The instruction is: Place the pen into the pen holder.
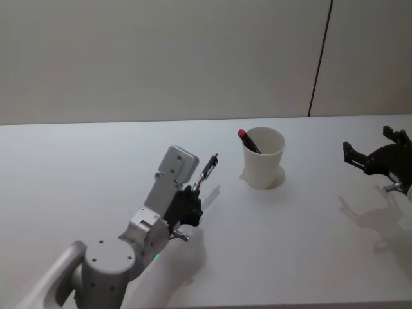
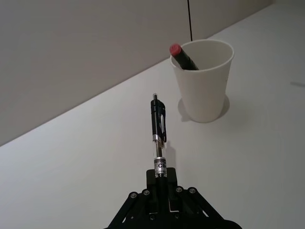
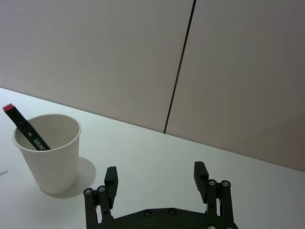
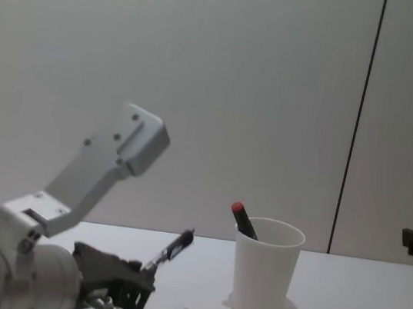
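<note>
A black click pen (image 2: 158, 136) with a clear section is held by its lower end in my left gripper (image 2: 162, 191), which is shut on it. The pen (image 1: 207, 172) hangs above the table, tilted toward the pen holder (image 1: 263, 158), a white paper cup a short way to its right. In the chest view the pen (image 4: 169, 252) points up and right, left of the cup (image 4: 265, 268). A black marker with a red cap (image 1: 248, 141) leans inside the cup. My right gripper (image 1: 370, 154) hovers open at the far right, empty, with the cup (image 3: 48, 152) to its left.
The white table (image 1: 290, 244) runs to a plain wall with a dark vertical seam (image 1: 320, 58). Both arms cast shadows on the tabletop.
</note>
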